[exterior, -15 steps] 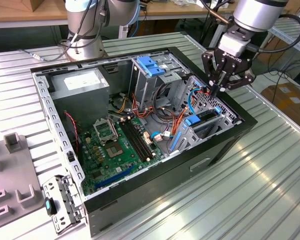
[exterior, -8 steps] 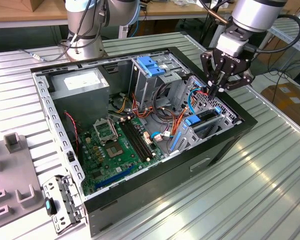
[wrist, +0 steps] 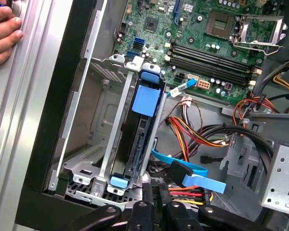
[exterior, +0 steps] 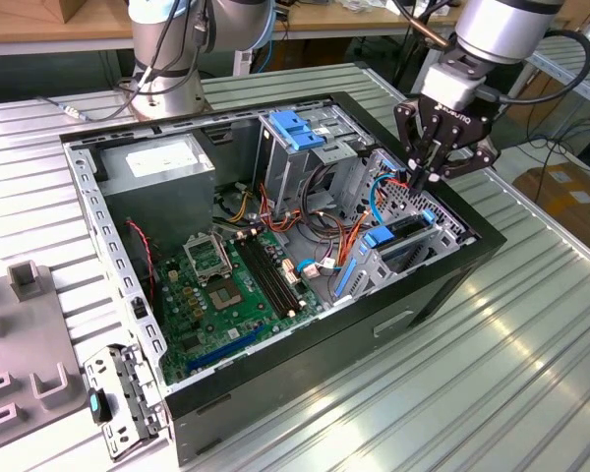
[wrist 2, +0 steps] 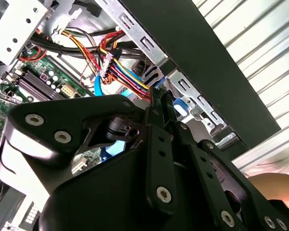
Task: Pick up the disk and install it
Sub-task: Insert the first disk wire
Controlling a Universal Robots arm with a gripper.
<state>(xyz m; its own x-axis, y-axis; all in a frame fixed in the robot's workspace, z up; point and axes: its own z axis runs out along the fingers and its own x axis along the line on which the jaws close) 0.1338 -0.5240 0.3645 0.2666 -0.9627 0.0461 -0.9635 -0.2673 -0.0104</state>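
Black gripper (exterior: 425, 177), jaws pressed together, hangs right of frame centre over the blue-railed grey metal disk (wrist: 143, 130), apparently seated edgewise in its bay.

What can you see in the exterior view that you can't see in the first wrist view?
The exterior view brings the whole open black metal computer case, the grey power-supply box with a white sticker and the robot's black hand above the case's corner. The first wrist view brings a person's hand resting at the table edge. Both share the green circuit board and the disk in blue plastic carrier rails, standing in its metal bay.
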